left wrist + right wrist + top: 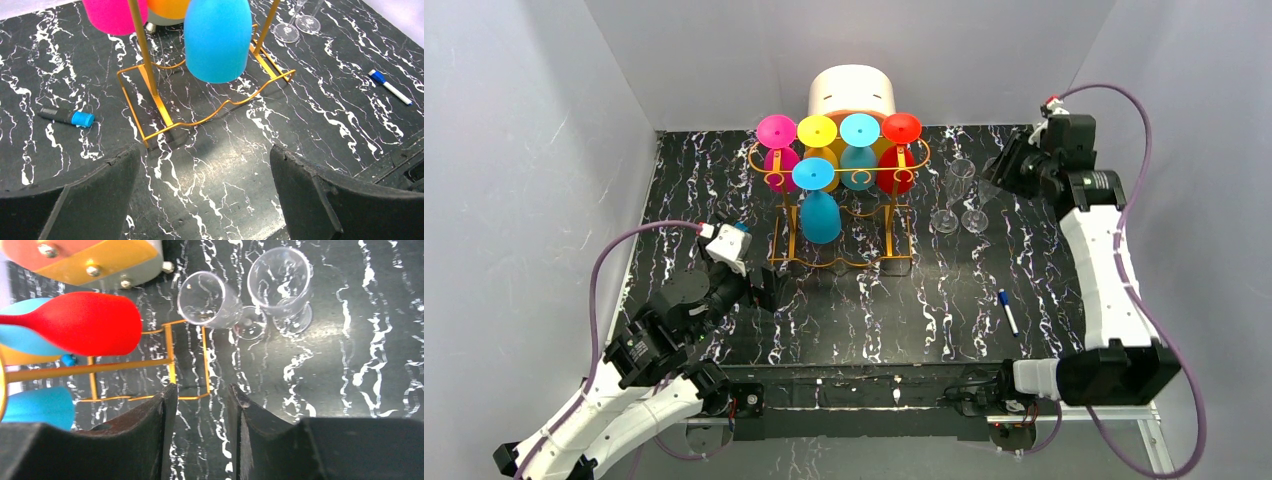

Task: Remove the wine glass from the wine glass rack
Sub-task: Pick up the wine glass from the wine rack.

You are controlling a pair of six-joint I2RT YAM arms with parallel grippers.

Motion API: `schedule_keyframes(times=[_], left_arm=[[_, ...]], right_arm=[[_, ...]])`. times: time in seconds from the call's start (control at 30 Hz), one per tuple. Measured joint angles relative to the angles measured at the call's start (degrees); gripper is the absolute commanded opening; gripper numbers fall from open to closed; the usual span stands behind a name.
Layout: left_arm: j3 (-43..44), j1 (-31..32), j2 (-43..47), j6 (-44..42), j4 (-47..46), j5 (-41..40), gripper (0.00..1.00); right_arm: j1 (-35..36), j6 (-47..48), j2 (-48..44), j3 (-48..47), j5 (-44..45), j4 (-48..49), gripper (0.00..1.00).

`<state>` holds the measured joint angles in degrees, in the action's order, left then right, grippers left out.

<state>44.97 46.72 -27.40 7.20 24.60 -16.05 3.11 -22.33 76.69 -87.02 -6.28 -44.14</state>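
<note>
Jaws of my right gripper stand apart, empty, near two clear glasses beside rack; left gripper spread wide.

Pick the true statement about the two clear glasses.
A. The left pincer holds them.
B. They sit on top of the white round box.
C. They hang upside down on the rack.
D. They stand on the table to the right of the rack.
D: the clear glasses stand on their feet on the table, right of the rack, with no pincer gripping them.
</note>
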Motion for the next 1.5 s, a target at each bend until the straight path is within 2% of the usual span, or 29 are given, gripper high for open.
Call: schedule_keyframes(times=[0.13,0.3,0.53,0.93,1.07,1.2,1.33,1.5], left_arm=[[0.0,0.0,-0.2,0.8,0.2,-2.3,0.98],[0.0,0.0,-0.4,2.3,0.7,-7.6,0.98],[0.0,0.0,-0.2,4.5,2.8,-14.2,0.98],[0.0,0.0,-0.2,15.1,7.1,-29.9,0.98],[0.0,0.0,-2.7,16.5,7.2,-31.2,0.98],[0.0,0.0,-5.9,17.5,7.4,-31.4,0.98],[0.0,0.0,-7.5,17.9,7.5,-31.7,0.98],[1.3,0.0,-7.9,19.5,7.4,-32.2,0.98]], right_arm=[[0.0,-4.2,-7.8,7.5,-3.6,3.3,0.53],[0.0,-11.9,-17.6,18.2,-12.3,10.9,0.53],[1.6,-18.0,-22.9,27.6,-21.0,15.4,0.54],[11.1,-27.4,-33.1,31.0,-19.9,24.5,0.52],[19.1,-28.0,-28.8,29.3,-14.7,24.2,0.52],[35.8,-26.8,-19.5,21.4,-1.2,20.1,0.52],[49.0,-25.4,-12.8,14.1,9.9,19.4,0.55],[58.2,-24.4,-4.0,3.6,23.1,18.9,0.59]])
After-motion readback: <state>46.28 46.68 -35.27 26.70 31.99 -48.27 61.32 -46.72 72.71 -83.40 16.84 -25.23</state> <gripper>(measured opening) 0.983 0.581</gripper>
